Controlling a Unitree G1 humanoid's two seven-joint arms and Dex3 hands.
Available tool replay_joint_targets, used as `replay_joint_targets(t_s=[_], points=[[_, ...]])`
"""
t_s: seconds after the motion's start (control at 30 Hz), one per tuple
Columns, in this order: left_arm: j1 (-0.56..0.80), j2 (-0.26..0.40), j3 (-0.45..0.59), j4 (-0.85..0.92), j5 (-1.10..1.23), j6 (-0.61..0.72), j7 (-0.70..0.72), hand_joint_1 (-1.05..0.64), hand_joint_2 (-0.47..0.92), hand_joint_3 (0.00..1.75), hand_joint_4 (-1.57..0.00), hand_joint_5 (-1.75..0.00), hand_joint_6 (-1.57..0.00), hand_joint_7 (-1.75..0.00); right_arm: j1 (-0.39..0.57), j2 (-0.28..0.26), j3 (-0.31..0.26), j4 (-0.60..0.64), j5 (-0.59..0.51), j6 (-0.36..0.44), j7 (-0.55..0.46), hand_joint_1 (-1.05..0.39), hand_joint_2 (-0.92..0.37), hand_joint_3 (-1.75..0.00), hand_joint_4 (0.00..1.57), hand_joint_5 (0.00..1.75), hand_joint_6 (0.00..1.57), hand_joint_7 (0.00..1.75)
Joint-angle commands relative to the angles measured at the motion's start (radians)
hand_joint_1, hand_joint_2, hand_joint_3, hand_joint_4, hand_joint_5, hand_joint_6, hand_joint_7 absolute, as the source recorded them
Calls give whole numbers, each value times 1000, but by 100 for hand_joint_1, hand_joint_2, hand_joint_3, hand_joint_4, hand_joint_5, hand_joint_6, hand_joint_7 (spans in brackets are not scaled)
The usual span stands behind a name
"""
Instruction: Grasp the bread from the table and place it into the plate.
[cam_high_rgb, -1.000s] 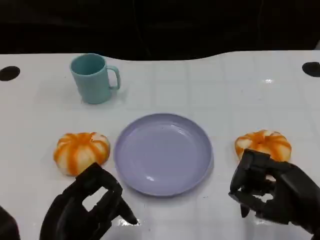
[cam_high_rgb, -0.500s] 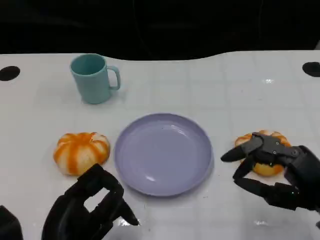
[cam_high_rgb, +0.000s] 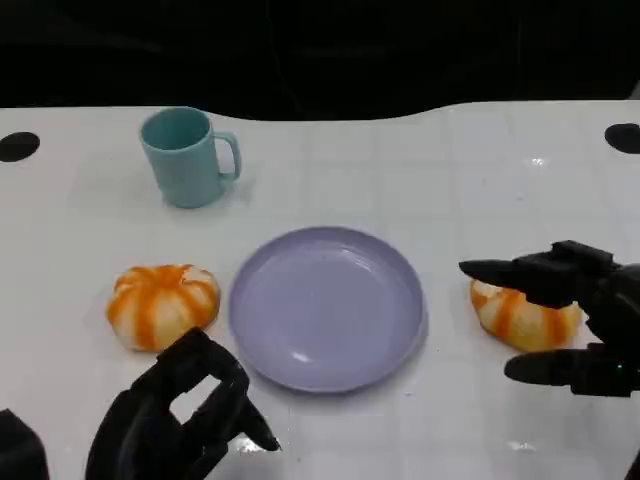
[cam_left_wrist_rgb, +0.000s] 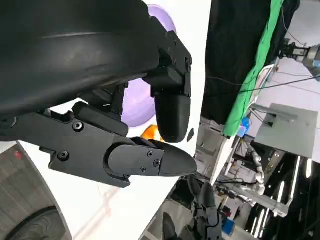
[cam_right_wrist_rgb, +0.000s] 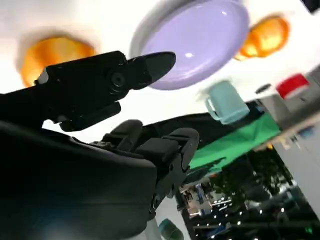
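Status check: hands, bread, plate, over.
Right robot hand open around right bread, no grip yet. Left robot hand open, idle. Plate bare, path clear.

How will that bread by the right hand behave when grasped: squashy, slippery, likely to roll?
The right-side bread looks domed and ribbed, so the fingers should probably find purchase. It appears to sit flat on the table, so rolling seems unlikely. Its glossy surface might slip slightly. Softness cannot be told.

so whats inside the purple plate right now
Nothing: the purple plate shows bare. One bread lies beside it under the right hand with fingers spread, another bread on its other side. The table beneath is covered.
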Motion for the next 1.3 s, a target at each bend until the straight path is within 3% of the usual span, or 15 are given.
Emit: replay_joint_targets(t_s=[0.03, 0.23, 0.53, 0.73, 1.3], points=[[-6, 3, 4, 4, 8, -13, 7, -64, 92, 28, -68, -175, -47, -169, 0, -68, -4, -52, -95, 34, 2, -43, -84, 0, 1, 31, 24, 1], [-11, -2, 5, 13, 6, -14, 8, -63, 92, 27, -69, -175, -48, -166, -3, -96, 23, -75, -203, 76, -11, -38, -78, 0, 0, 21, 22, 1], [-21, -5, 5, 20, 11, -16, 7, -63, 92, 28, -69, -175, -48, -168, -64, -116, 91, 7, -313, 110, -27, -34, -79, -1, 3, 24, 26, 2], [-23, -7, 6, 24, 12, -14, 8, -63, 92, 28, -69, -175, -49, -167, -141, -116, 166, 127, -380, 97, -82, -36, -78, 0, 10, 27, 29, 2], [-16, -5, 8, 20, 9, -14, 3, -62, 92, 28, -68, -175, -48, -168, -390, -47, 364, 484, -466, 190, -171, -27, -77, 0, 23, 23, 36, 1]])
